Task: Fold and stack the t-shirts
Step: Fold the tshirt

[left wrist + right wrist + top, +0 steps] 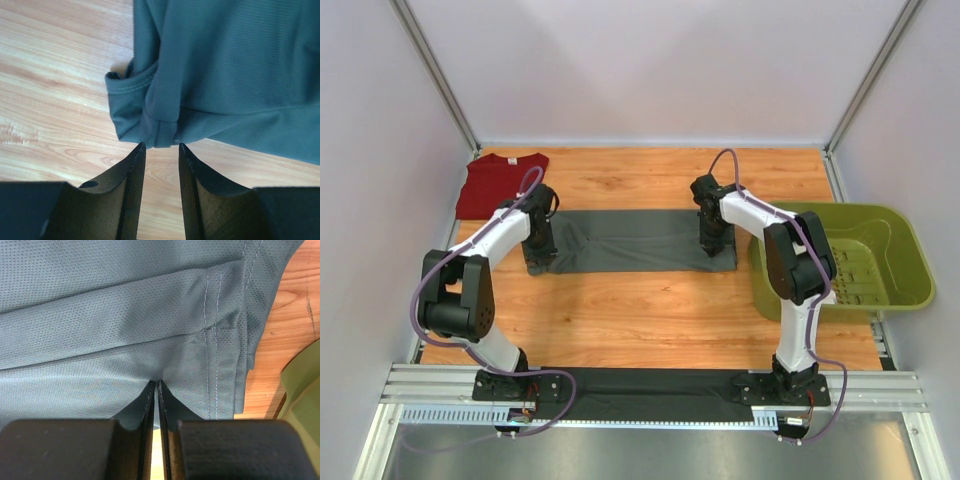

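The dark grey t-shirt (pixel 635 240) lies folded into a long strip across the middle of the table. My left gripper (pixel 540 256) is at its left end. In the left wrist view the fingers (pixel 161 146) are open and empty, their tips just short of a bunched, hemmed corner of the dark grey t-shirt (pixel 225 75). My right gripper (pixel 712 245) is at the strip's right end. In the right wrist view it (pixel 156 383) is shut on the dark grey t-shirt (pixel 125 315) near its stitched hem, and the fabric puckers at the tips. The dark red t-shirt (pixel 500 185) lies folded at the far left.
The olive-green plastic basket (pixel 895 265) stands at the right edge of the table, close to my right arm; its rim shows in the right wrist view (pixel 302 385). A black cloth (pixel 650 392) lies along the near edge between the arm bases. White walls enclose the table.
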